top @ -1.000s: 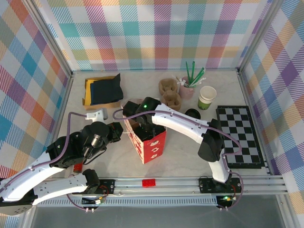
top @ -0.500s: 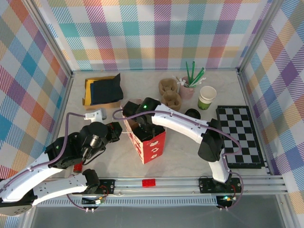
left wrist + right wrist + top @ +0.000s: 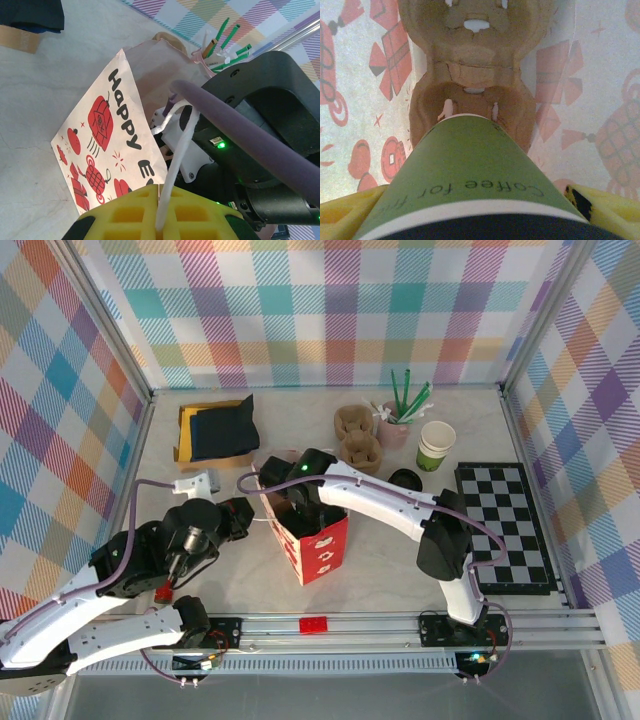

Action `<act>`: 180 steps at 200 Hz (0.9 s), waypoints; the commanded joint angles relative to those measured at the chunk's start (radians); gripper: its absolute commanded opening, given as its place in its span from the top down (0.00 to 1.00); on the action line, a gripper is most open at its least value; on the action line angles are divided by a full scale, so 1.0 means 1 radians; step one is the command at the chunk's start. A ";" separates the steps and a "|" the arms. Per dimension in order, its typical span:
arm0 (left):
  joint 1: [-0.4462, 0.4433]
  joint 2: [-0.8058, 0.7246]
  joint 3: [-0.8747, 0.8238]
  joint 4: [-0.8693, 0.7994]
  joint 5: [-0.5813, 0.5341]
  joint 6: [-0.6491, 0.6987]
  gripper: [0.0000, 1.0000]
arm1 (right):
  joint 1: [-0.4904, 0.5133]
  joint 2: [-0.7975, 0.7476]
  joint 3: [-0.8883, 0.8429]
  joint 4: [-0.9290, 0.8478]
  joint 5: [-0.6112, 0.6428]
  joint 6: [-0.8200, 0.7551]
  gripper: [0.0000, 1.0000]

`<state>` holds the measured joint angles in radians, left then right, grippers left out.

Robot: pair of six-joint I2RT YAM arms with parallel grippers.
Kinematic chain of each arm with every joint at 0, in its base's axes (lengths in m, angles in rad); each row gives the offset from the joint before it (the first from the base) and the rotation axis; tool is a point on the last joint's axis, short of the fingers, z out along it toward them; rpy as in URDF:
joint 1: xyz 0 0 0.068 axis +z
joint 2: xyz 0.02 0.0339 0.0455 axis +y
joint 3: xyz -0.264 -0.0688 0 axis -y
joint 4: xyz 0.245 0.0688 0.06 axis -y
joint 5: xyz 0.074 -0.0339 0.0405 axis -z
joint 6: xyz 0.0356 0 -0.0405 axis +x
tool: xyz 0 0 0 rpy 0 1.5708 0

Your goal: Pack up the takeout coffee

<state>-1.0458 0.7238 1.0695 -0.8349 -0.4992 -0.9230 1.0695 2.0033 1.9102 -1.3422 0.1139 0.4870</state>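
The takeout coffee (image 3: pixel 470 170), a green paper cup with a black lid, is held in my right gripper (image 3: pixel 475 210), whose yellow fingers (image 3: pixel 605 205) clamp its sides. The cup's base sits at the near pocket of a brown cardboard carrier (image 3: pixel 475 50) lying in the bottom of the red-and-white paper bag (image 3: pixel 318 545). In the top view my right gripper (image 3: pixel 298 502) reaches down into the bag's mouth. My left gripper (image 3: pixel 159 210) is shut on the bag's white cord handle (image 3: pixel 177 160), just left of the bag (image 3: pixel 107 130), where the top view has it too (image 3: pixel 240 518).
Behind the bag stand a second cardboard carrier (image 3: pixel 358 435), a pink cup of green straws (image 3: pixel 400 420), a white-and-green cup (image 3: pixel 436 445) and a loose black lid (image 3: pixel 405 478). A checkered mat (image 3: pixel 505 525) lies at the right, dark folded cloth (image 3: pixel 215 430) at the back left.
My left arm has shifted slightly, still holding the cord. The right arm, the cup and the bag stay where they were.
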 commanded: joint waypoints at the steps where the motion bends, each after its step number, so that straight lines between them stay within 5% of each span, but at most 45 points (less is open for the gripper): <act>1: -0.007 -0.012 -0.009 0.011 -0.024 0.013 0.92 | -0.011 -0.018 -0.014 0.006 -0.017 0.008 0.60; 180: -0.006 -0.031 -0.018 0.016 -0.044 0.007 0.92 | -0.045 -0.003 -0.074 0.066 -0.048 -0.014 0.61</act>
<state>-1.0458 0.7086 1.0550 -0.8318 -0.5163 -0.9234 1.0374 2.0033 1.8462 -1.2720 0.0807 0.4858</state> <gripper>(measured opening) 0.088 0.840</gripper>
